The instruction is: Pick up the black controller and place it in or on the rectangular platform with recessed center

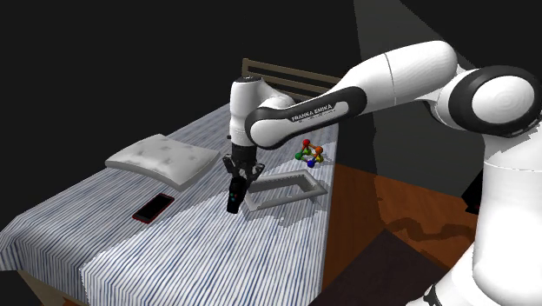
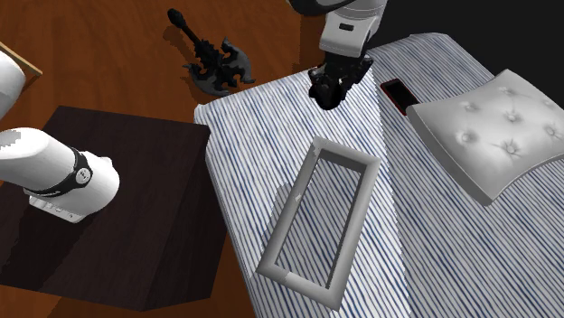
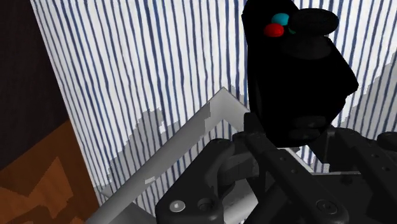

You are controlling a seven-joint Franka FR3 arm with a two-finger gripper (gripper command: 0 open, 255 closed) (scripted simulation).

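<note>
Holding black controller with red and blue buttons point(image 3: 296, 70), clenched in all-black two-finger gripper point(image 1: 236, 184). Centre over grey rectangular recessed platform point(image 2: 323, 217), lower close, then release.

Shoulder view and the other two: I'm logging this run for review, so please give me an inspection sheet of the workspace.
Surface: striped bed cover, flat.
Job's things: black controller held above the cover; grey rectangular platform with nothing in it.
Clutter: quilted cushion, black phone, ball-and-stick toy beyond the platform.
Grippers: gripper shut on the controller, near one end of the platform.
Cables: nothing seen.
Surroundings: wooden floor with a dark double-bladed axe; headboard.
</note>
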